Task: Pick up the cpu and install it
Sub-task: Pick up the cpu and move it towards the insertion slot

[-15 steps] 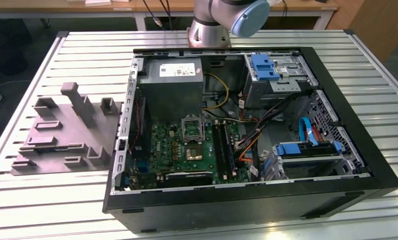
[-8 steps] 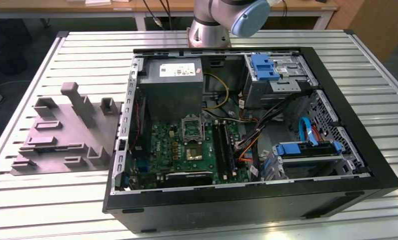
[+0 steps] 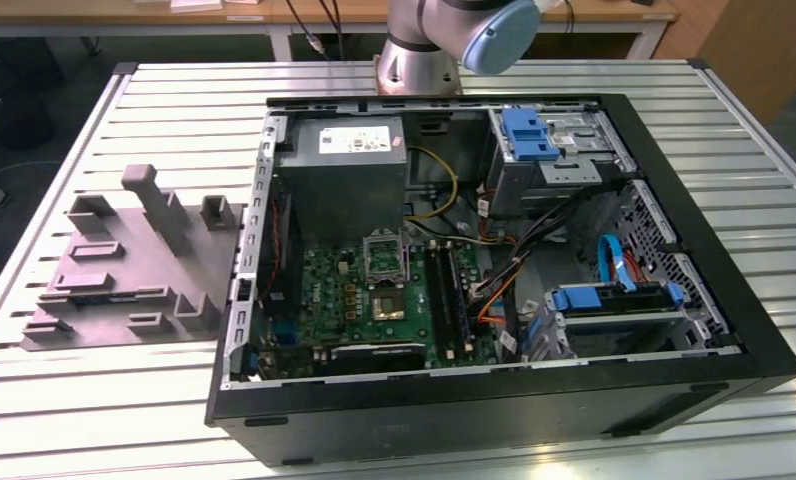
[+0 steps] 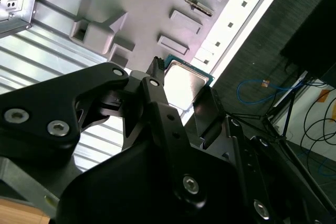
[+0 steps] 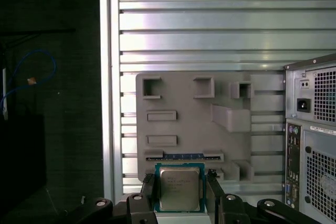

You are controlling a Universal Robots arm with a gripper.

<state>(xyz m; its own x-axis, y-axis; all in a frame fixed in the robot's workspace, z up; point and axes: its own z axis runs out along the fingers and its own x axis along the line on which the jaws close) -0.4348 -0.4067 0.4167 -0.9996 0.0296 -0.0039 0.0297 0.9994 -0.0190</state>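
On the exterior view's left, the grey plastic tray with raised blocks [image 3: 125, 270] lies on the silver slatted metal table [image 3: 105, 400], just beside the big black open computer case [image 3: 505, 400]. Inside the case sits the green circuit board [image 3: 358, 300]. The silver and blue robot arm [image 3: 432, 45] stands at the far side of the case. In both wrist views the black gripper [image 5: 180, 184] [image 4: 181, 85] has its jaws clamped on two sides of the small silvery square cpu [image 5: 179, 195] [image 4: 185, 77]. The cpu is up in the air over the grey tray, outside the case.
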